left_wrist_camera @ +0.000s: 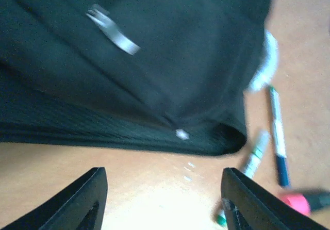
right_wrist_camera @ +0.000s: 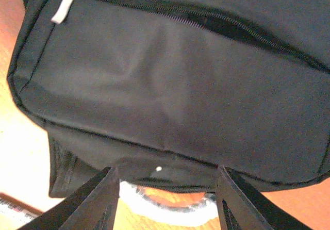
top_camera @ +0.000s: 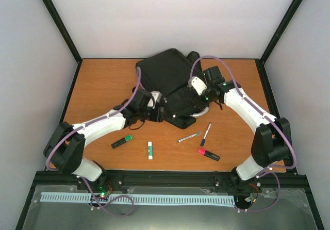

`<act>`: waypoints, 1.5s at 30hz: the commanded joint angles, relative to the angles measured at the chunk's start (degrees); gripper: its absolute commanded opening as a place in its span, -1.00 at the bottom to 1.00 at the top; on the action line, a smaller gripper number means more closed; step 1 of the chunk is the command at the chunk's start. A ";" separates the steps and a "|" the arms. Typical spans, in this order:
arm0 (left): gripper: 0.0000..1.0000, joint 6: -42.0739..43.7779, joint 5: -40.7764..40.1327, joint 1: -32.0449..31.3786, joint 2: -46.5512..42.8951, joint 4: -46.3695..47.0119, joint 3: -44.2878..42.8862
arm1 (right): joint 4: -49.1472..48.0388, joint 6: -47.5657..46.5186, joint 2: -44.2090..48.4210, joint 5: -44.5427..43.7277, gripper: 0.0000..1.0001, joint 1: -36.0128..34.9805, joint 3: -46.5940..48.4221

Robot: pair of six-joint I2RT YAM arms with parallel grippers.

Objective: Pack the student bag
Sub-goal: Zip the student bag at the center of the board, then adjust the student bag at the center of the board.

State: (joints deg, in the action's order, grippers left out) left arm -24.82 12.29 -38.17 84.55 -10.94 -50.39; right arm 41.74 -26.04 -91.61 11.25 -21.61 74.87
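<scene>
The student bag (top_camera: 167,74) lies mid-table toward the far side. Its long axis runs far to near, with the near end swung a little right, and the grey loop handle (top_camera: 198,115) pokes out at that near end. Both my hands are at that end.

My left gripper (left_wrist_camera: 162,201) hangs just off the bag's near-left edge, low over the table (top_camera: 98,85). Its jaws are well apart with nothing between them, and the bag lies straight ahead on the far side.

My right gripper (right_wrist_camera: 167,199) is the closer of the 2, looking down across the front pocket with its jaws wide too. The bag's edge sits between them. I cannot tell whether the fabric touches a finger, but nothing is pinched.

The zip (right_wrist_camera: 206,18) crosses that view, its pull (right_wrist_camera: 63,8) at the left end.

My left arm reaches in low from the near left. My right arm arches in from the near right, wrist bent down.

Near of the bag, the green marker (top_camera: 121,142) and red marker (top_camera: 208,154) lie loose among other pens. I judge my right hand better placed for the pull.
</scene>
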 commanded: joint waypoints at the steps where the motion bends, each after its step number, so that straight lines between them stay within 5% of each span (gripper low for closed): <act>1: 0.35 -8.43 -7.60 6.70 -0.65 -6.61 -5.78 | -0.98 1.23 2.58 1.66 0.08 -0.02 -6.42; 8: 0.41 -18.07 -5.48 18.08 7.27 -6.56 -14.17 | -2.06 -1.22 4.14 11.25 0.08 -0.37 -12.14; 16: 0.39 -20.26 -2.85 20.29 21.29 -9.08 -27.56 | -2.62 -0.68 0.53 9.60 0.08 -1.07 -11.95; 27: -0.01 -23.83 -3.74 20.41 31.76 -11.51 -36.03 | -3.32 0.24 -3.12 10.02 0.07 -1.10 -11.71; 36: -0.96 -24.93 -3.31 20.42 30.86 -9.10 -33.81 | -3.44 0.60 -5.78 9.71 0.07 -1.08 -11.35; 45: -0.99 -28.15 -5.42 20.36 18.24 -4.93 -18.39 | -3.30 -0.18 -14.04 1.59 0.06 0.31 -2.34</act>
State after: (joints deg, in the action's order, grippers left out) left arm -50.09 8.12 -18.02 108.95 -16.23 -74.54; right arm 39.44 -25.91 -102.08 16.53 -22.28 67.81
